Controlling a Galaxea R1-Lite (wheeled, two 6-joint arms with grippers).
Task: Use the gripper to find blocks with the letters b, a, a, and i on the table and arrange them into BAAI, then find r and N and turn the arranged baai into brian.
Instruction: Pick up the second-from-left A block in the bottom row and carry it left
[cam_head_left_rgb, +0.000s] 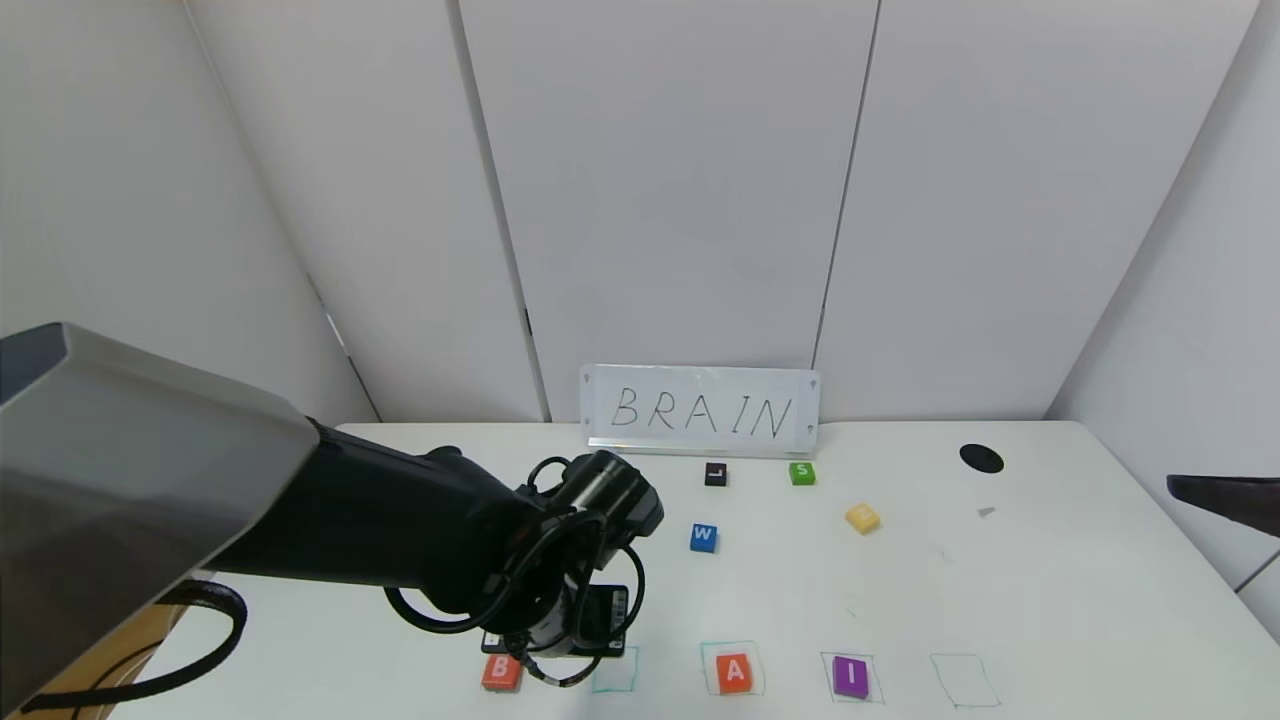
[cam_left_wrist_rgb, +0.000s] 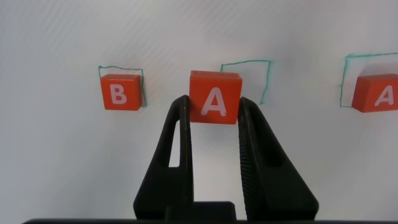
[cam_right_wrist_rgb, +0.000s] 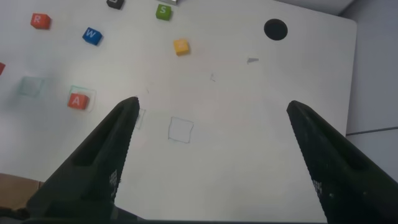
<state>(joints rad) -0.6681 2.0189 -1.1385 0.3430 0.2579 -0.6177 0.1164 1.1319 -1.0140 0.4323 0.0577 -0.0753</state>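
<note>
The left tool (cam_left_wrist_rgb: 214, 118) pinches an A block (cam_left_wrist_rgb: 215, 98) at lower centre, between B (cam_left_wrist_rgb: 120, 92) and the empty square (cam_left_wrist_rgb: 247, 79); next, set it aside. Right tool (cam_right_wrist_rgb: 211, 155) idles, spread.

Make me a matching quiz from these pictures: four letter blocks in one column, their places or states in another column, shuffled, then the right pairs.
Column one:
1. B block
2. A block
3. I block
4. W block

Column two:
a. between the left hand's fingers
b. purple, inside a drawn green square
c. orange-red, leftmost in the front row
d. blue, farther back toward the BRAIN sign

Pairs: 1-c, 2-a, 3-b, 4-d
</note>
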